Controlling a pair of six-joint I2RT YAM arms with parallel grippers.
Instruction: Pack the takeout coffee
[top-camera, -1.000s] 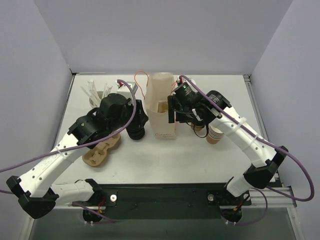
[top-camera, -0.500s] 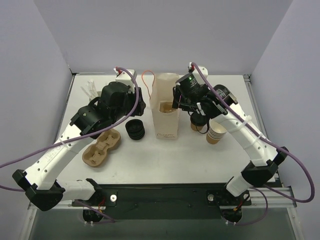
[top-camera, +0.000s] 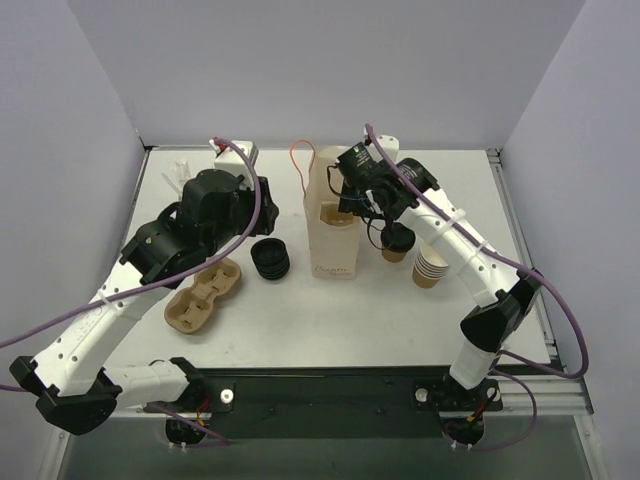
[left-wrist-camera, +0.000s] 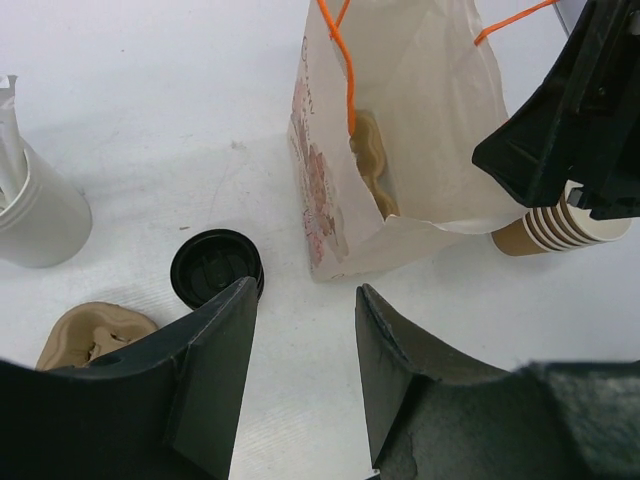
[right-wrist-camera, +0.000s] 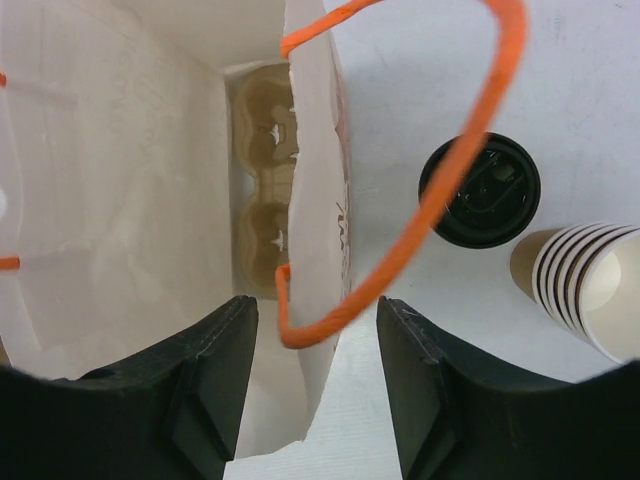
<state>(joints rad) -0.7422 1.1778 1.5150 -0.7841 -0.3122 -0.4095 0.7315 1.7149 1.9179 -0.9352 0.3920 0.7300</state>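
Hovering right pincer (right-wrist-camera: 312, 345), jaws apart, over the paper bag (right-wrist-camera: 130, 180)

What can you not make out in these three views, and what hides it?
Top view: the takeout coffee is partly under the right arm.
Right wrist view: the orange handle crosses its top; its side is unseen.
Left wrist view: the right arm covers part of the stack of cups.

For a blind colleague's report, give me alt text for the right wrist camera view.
Looking down into an open white bag with a brown cup carrier at its bottom, the right claw open above the bag's edge and orange handle. Beside the bag stand the lidded coffee and a cup stack.
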